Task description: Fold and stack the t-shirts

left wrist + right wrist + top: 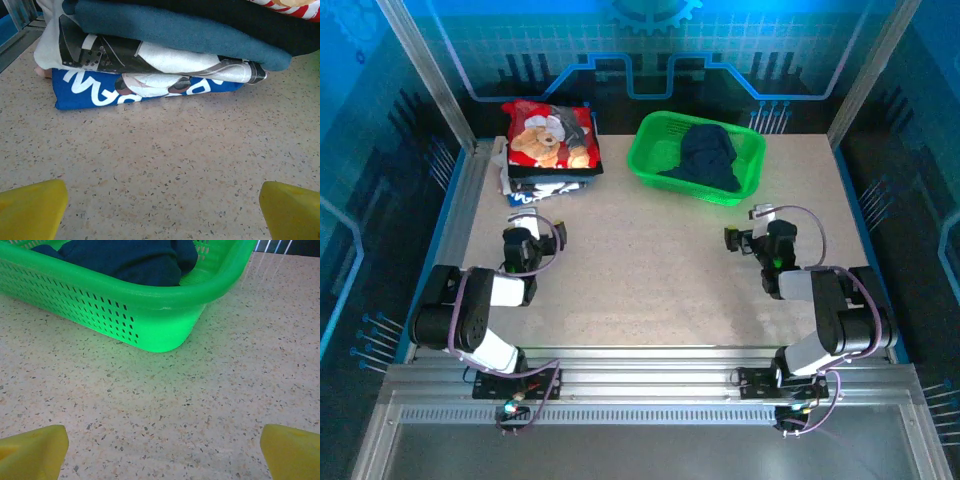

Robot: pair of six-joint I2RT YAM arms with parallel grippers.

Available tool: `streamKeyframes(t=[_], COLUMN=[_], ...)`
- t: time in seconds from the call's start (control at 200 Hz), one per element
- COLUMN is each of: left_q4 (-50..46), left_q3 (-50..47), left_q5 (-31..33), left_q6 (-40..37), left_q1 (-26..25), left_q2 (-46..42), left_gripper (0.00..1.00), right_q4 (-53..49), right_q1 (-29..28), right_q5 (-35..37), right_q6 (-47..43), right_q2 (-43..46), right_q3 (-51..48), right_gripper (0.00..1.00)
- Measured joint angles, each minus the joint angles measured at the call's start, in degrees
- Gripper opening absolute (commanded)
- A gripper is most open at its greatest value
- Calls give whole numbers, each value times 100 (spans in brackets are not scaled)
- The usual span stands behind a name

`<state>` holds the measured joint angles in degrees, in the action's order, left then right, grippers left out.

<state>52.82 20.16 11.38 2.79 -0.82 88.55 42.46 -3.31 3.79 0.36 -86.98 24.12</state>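
Note:
A stack of folded t-shirts (550, 150) sits at the table's back left, with the red teddy-bear shirt (552, 135) on top. In the left wrist view its lower layers show: a blue shirt with white letters (95, 92), a white printed one (170, 62) and a dark teal one (175, 30). A crumpled navy t-shirt (708, 158) lies in the green basket (642, 160). My left gripper (525, 228) stands open just in front of the stack, with nothing between its yellow fingertips (30, 207). My right gripper (748, 228) is open and empty before the basket's corner (160, 335).
The speckled tabletop (640, 270) stretches between the two arms. Metal frame posts and a rail (460, 190) border the table's left side near the stack. The basket wall (100, 305) rises close ahead of the right gripper (162, 452).

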Motion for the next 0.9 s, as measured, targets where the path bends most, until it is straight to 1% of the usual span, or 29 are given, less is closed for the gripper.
streamKeyframes(t=[0.72,0.78,0.815,0.895], left_q4=[0,-127,-387,-1346], left_q3=[0,2,17,177], left_q5=[0,2,44,94], left_q6=[-20,-33,-42,-22], left_q1=[0,-11,-37,-151], left_q2=[-4,-98,-289,-1099], left_gripper=[99,99,99,99], right_q4=[-15,-369,-723,-1615], right_q1=[0,-4,-7,-44], right_q5=[2,33,68,101], right_q6=[-2,0,9,140], right_q2=[13,155,317,901], right_q3=[0,74,181,525], right_gripper=[100,100,100,100])
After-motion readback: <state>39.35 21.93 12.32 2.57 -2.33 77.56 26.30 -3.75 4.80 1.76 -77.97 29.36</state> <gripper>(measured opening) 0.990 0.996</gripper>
